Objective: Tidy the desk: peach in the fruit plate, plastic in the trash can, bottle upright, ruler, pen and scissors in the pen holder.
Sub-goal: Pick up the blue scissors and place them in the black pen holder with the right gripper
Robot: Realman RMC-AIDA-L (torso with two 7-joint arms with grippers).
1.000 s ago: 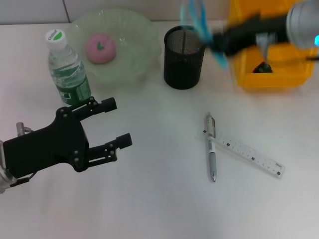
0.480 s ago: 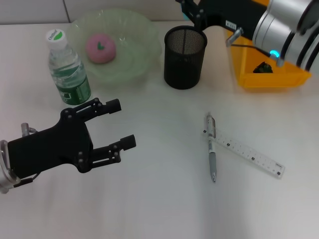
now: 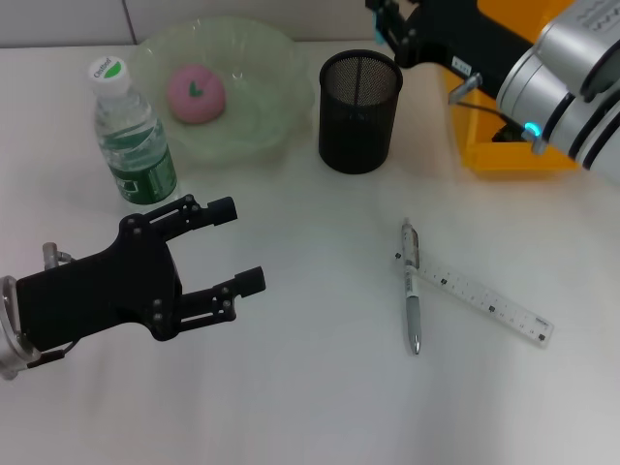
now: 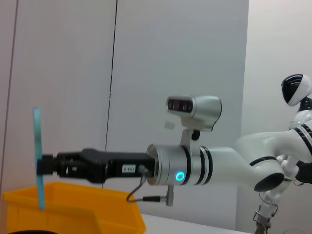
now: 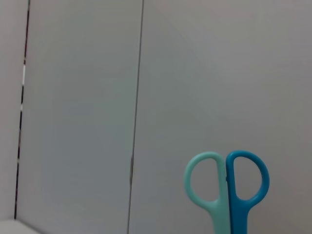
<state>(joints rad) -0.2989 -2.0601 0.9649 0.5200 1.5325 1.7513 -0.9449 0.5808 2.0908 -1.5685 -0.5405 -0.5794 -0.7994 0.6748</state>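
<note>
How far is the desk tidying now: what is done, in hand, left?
Done: peach lies in the fruit plate, bottle stands upright. In hand: right claw holds the scissors near the pen holder. Left: pen and ruler on the desk. Left claw hovers open.

Right wrist view. We see the two finger loops of a pair of scissors rising from the lower edge of the frame, handles uppermost and pressed side by side: one loop pale teal, the other a deeper blue. The blades lie out of frame. Behind them we see a plain grey wall divided by a thin dark vertical seam, with a second dark line near the frame's edge.
</note>
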